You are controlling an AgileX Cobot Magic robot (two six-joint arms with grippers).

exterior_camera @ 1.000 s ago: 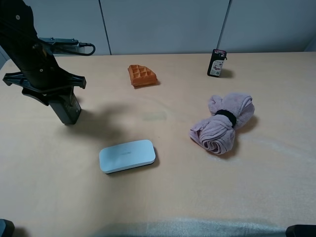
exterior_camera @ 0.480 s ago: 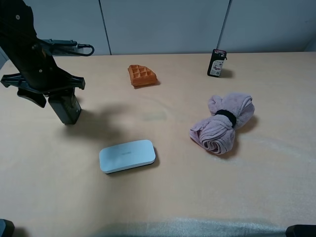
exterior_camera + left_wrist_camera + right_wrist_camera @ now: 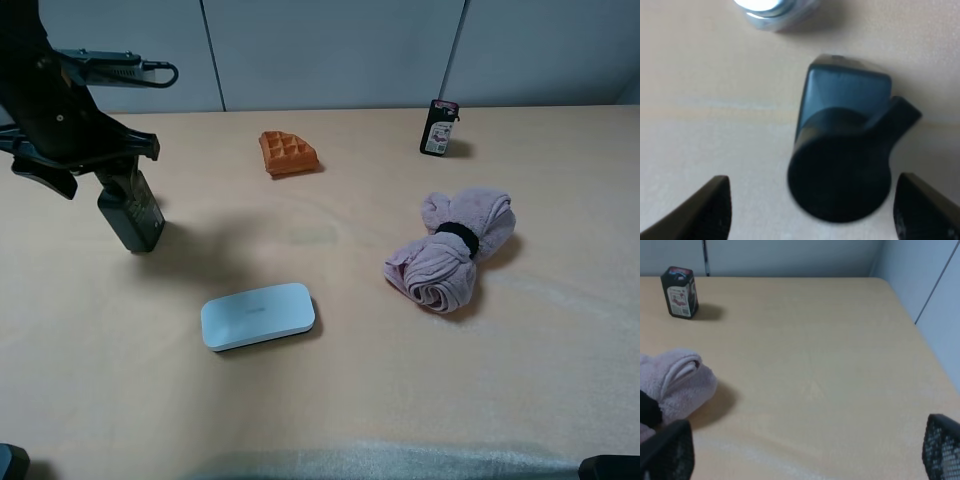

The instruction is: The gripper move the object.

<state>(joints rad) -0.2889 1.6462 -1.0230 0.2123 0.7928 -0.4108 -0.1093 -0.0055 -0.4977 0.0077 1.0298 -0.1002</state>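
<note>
1. The left gripper point(image 3: 85, 165) is up off the bottle point(image 3: 131, 210) now; a second ago it sat low around the bottle's upper part, and it has climbed since.
2. Its jaws stand wide apart. In the left wrist view the two fingertips point(image 3: 700, 212) sit out at either side with the bottle's black cap point(image 3: 840, 180) loose between them, touching neither.
3. So nothing is held: the bottle is free.
4. The bottle stands on the table point(image 3: 350, 400) at the far left, leaning a little, exactly where it stood a second ago. It has not shifted.
5. Only its top is still near the gripper; the dark body below shows clear in the high view.
6. The arm's cable loop point(image 3: 120, 68) has risen with it and now sits against the wall panels rather than the table edge.
7. The white case point(image 3: 258, 315) lies in front of the bottle, toward the middle, unmoved.
8. The waffle point(image 3: 288, 153) at the back, the small black box point(image 3: 438, 127) with its whitish label, and the rolled pink towel point(image 3: 455, 250) are all where they were.
9. In the left wrist view a silver-capped item point(image 3: 772, 10) shows beyond the bottle, blurred.
10. Right gripper point(image 3: 805, 460): its fingers point(image 3: 670, 450) show only at the corners of its own view, spread far apart, nothing between them, over bare table near the towel point(image 3: 672, 385).
</note>
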